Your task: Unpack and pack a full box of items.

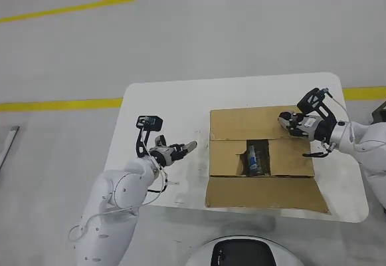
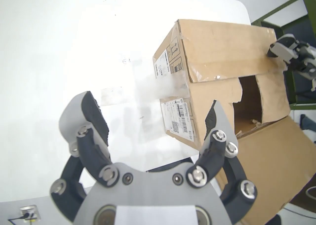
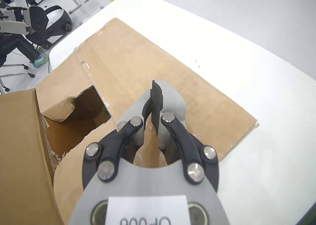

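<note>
Box (image 1: 242, 123) contents mostly hidden beneath flaps (image 1: 292, 157).

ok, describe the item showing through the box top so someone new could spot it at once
The white table holds one cardboard box, its top flaps partly shut. They leave a dark opening in the middle of the top. The item lies in it: small, pale with a blue label, the only thing there that isn't brown cardboard.
</note>
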Motion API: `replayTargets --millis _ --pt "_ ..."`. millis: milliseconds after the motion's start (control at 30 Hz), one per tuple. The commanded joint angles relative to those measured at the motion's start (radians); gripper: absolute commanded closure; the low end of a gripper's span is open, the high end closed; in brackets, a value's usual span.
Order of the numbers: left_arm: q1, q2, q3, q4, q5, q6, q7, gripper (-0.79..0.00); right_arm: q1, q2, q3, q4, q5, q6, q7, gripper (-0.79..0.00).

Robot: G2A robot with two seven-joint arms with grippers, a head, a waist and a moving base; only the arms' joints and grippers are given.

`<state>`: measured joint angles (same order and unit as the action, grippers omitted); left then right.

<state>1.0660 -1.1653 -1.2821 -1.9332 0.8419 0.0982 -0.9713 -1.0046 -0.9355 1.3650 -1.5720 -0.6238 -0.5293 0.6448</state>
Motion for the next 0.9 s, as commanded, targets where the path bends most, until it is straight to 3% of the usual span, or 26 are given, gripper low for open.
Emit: replayTargets --millis 0,167,267,667,867 --pt "0.047 0.011 -0.025 -0.030 0.041 -0.109 0.011 -0.785 -0.003 0.001 0.000 -0.002 0.001 0.003 0.004 0.000" --pt "0.163 0.037 -0.087 -0.087 0.159 -0.316 0.023 -0.785 -0.006 0.002 0.001 -0.007 0.003 0.004 0.009 0.000" --pt "0.236 0.046 -0.111 -0.109 0.190 -0.378 0.053 -0.785 -0.007 0.003 0.001 -0.009 0.002 0.003 0.011 0.000" --pt "0.243 0.047 -0.114 -0.110 0.192 -0.377 0.058 -0.785 -0.010 0.005 0.006 -0.010 0.011 0.016 0.013 0.000" --pt "0.244 0.066 -0.086 -0.151 0.345 -0.623 0.023 -0.785 -0.014 0.006 0.010 -0.015 0.022 0.021 0.007 0.000"
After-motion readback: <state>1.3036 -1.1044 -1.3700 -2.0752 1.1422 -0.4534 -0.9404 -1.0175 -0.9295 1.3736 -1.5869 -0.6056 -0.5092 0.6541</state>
